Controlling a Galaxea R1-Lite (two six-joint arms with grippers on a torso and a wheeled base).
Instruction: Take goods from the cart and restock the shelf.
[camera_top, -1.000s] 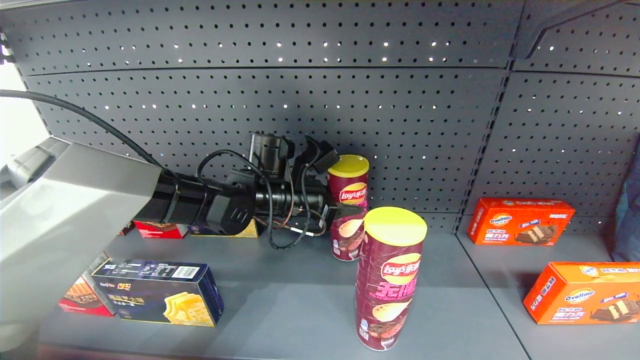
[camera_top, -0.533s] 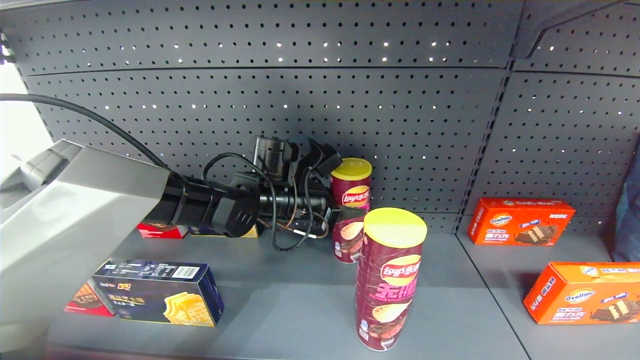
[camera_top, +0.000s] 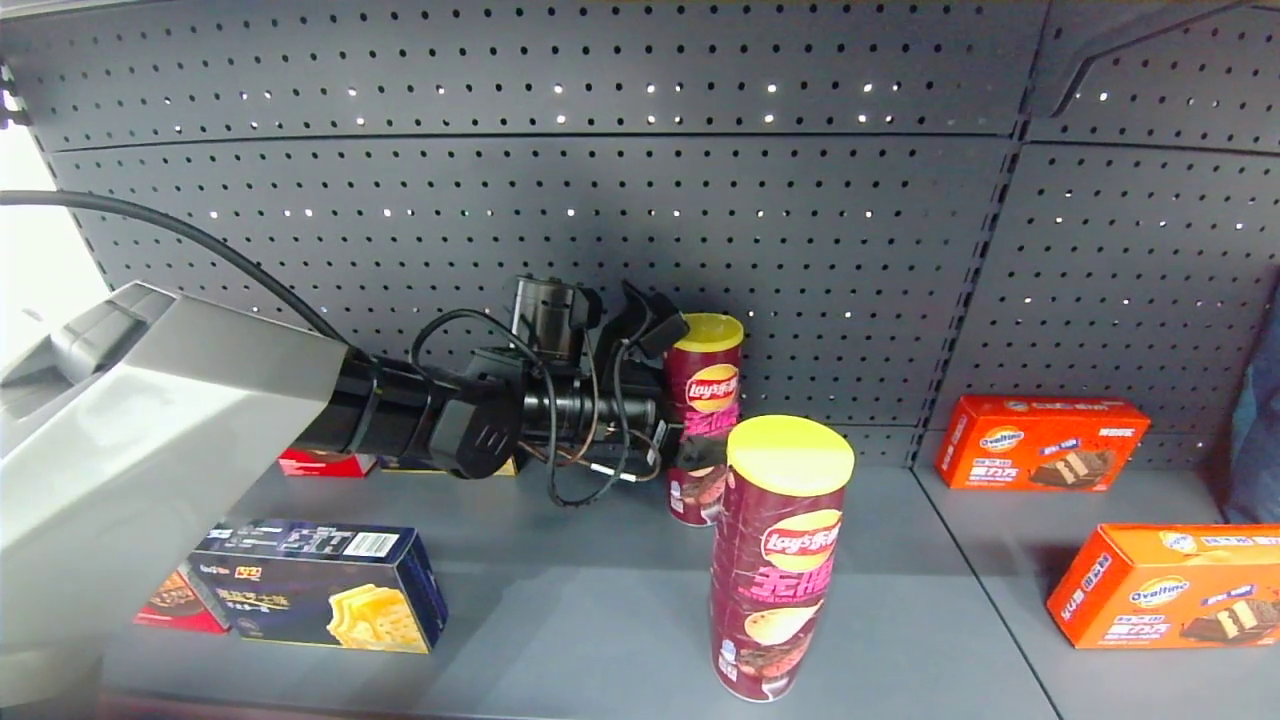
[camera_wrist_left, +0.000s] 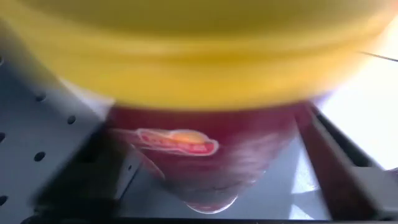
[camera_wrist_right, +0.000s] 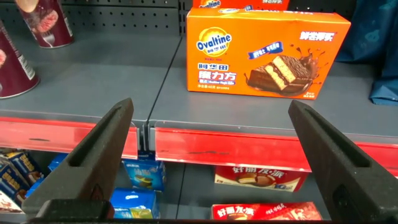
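The right gripper (camera_wrist_right: 210, 111) hangs nearest, in front of the grey metal shelf (camera_top: 600, 620). It is level with the red price strip (camera_wrist_right: 230, 148) along the shelf's front edge, and its two black fingers are spread wide, grasping nothing. Under that edge, on a lower level, lie blue packets (camera_wrist_right: 142, 177) and red boxes (camera_wrist_right: 261, 180).

About midway along the front edge a tall maroon front chip can (camera_top: 780, 560) with a yellow lid stands upright. Toward the front left corner a dark blue cracker box (camera_top: 320, 585) lies on its long side. A small red carton (camera_top: 175, 600) lies just beside its left end, partly hidden by the arm. On the adjoining board to the right, a flat orange wafer box (camera_top: 1170, 585) lies at the front edge. A second orange box (camera_top: 1040, 442) of the same kind lies apart from it, near the back edge.

Behind the front chip can, close to the back edge, the left gripper (camera_top: 698, 447) is open around the middle of the rear chip can (camera_top: 705, 385), a maroon cylinder with a yellow lid, upright. In the left wrist view dark fingers (camera_wrist_left: 339, 165) flank its body. Its base is down at the board; whether it touches cannot be told.

Behind the left arm, along the back edge, sit a red packet (camera_top: 325, 462) and a yellow-fronted packet (camera_top: 495, 462). Past them rises the dark perforated back panel (camera_top: 700, 200).
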